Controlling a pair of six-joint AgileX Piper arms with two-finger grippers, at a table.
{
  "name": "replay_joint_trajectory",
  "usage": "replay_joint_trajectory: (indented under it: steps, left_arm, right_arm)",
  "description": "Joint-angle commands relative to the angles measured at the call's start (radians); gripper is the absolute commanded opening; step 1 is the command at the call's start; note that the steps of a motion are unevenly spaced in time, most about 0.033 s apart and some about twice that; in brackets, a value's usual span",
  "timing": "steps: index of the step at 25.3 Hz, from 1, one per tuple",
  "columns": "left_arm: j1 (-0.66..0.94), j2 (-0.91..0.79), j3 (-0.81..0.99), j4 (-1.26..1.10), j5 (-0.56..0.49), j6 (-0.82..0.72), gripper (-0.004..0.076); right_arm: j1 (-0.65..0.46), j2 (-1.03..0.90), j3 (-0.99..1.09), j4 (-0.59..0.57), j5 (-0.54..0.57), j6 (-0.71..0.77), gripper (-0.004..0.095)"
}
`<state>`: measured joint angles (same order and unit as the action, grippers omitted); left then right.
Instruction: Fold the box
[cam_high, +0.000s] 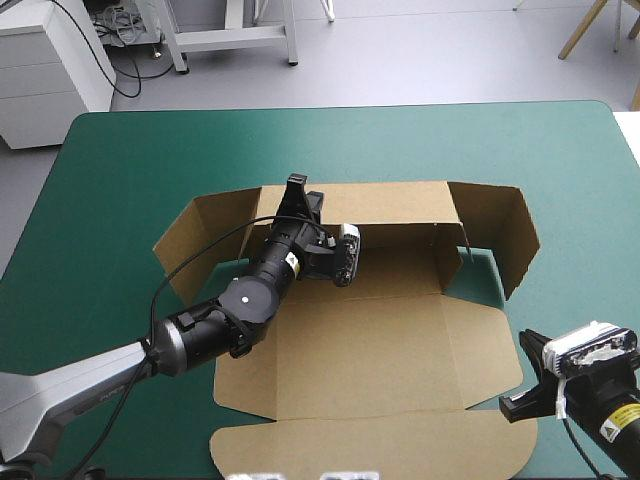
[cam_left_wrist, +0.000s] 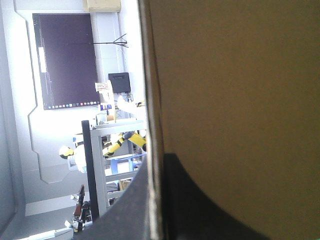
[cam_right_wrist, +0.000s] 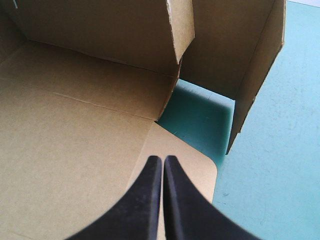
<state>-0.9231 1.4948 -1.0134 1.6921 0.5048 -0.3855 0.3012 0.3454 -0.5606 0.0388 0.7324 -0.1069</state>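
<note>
- The box (cam_high: 370, 340) sits open in the middle of the table (cam_high: 110, 180). Its base is flat on the teal-green cover and the long near flap (cam_high: 370, 445) lies flat toward the near edge.
- The left side flap (cam_high: 205, 235) is standing up and splays outward a bit.
- The left pincer (cam_high: 296, 184) comes in over the base from the near left and sits at the top edge of the back wall (cam_high: 390, 205), toward that wall's left end.
- In its wrist view the edge of the board runs straight up between the black fingers (cam_left_wrist: 200, 210), one on each side. So it's clamped on the box, all but closed with the sheet in between.
- The back wall itself stands pretty much upright.
- The right side flap (cam_high: 500, 225) is up too, with a patch of bare teal-green between it and the base.
- The right pincer (cam_high: 515, 402) hangs by the box's near right corner.
- In its wrist view the fingers (cam_right_wrist: 150, 200) are pressed together into one point with nothing between them, over a rounded corner of the flat board. Can't tell if they actually touch the board.
</note>
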Motion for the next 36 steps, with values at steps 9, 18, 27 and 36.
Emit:
replay_joint_trajectory:
  steps: [9,18,27,36]
  left_arm:
    - [0.001,-0.032,-0.027,0.123,0.036,-0.079,-0.0010]
    - [0.001,-0.032,-0.027,0.119,0.036,-0.079,-0.0010]
    - [0.001,-0.032,-0.027,0.119,0.036,-0.079,-0.0010]
    - [0.001,-0.032,-0.027,0.117,0.036,-0.081,-0.0010]
  right_arm:
    - [-0.006,0.016,-0.038,-0.049,-0.075,0.127,0.0923]
    - [-0.006,0.340,-0.226,-0.207,-0.087,0.300,0.0923]
    - [-0.006,0.709,-0.576,-0.210,-0.010,0.280,0.0923]
    - [-0.174,1.017,-1.042,-0.088,0.228,0.085,0.0922]
